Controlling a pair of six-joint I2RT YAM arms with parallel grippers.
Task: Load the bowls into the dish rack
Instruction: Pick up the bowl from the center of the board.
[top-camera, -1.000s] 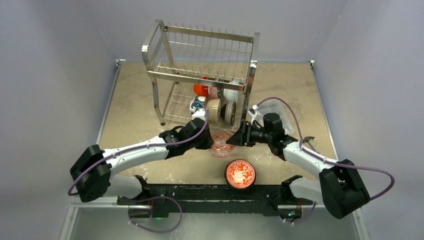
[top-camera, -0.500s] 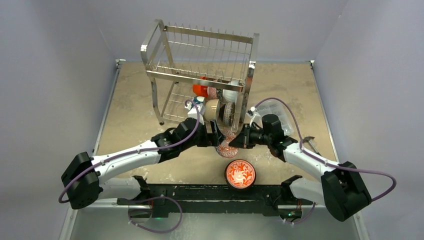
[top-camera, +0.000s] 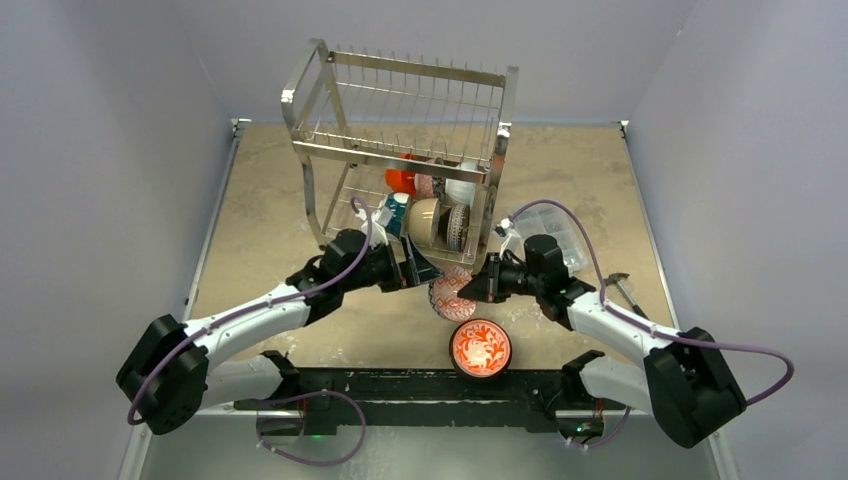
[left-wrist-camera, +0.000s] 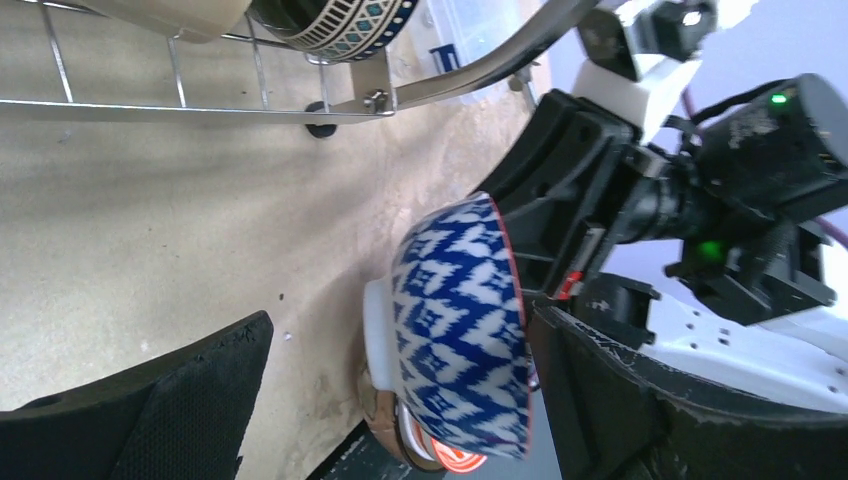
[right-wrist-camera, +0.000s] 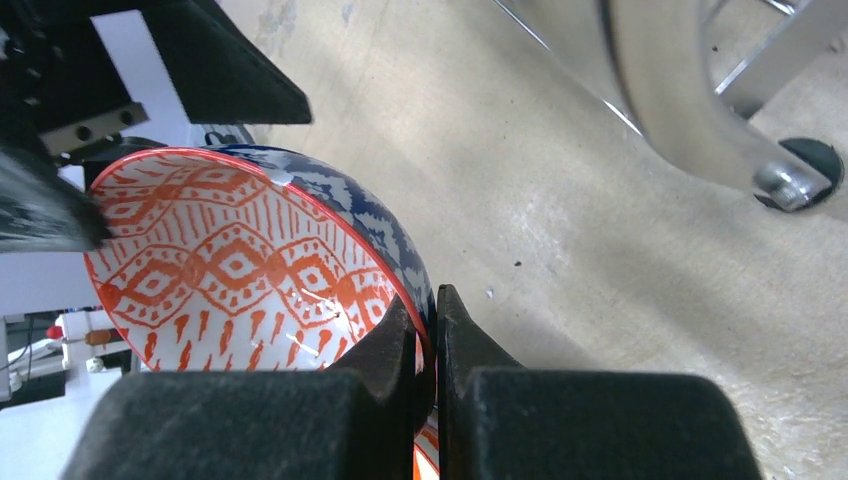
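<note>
A bowl (top-camera: 449, 296), blue-patterned outside (left-wrist-camera: 460, 350) and orange-patterned inside (right-wrist-camera: 230, 265), hangs tilted just above the table in front of the dish rack (top-camera: 400, 150). My right gripper (top-camera: 472, 288) is shut on its rim, one finger inside and one outside (right-wrist-camera: 435, 310). My left gripper (top-camera: 415, 268) stands open to the bowl's left, and in the left wrist view its jaws (left-wrist-camera: 405, 320) stand wide on either side of the bowl. A red-and-white floral bowl (top-camera: 481, 347) sits on the table near the arm bases. Several bowls (top-camera: 430, 220) stand in the rack's lower tier.
A clear plastic box (top-camera: 556, 226) lies right of the rack, behind my right arm. The rack's front right leg (right-wrist-camera: 690, 110) and foot stand close to the held bowl. A small dark tool (top-camera: 620, 290) lies at the table's right edge.
My left gripper opened, let go of the blue-patterned bowl and rose a little. My right gripper shut on the rim.
</note>
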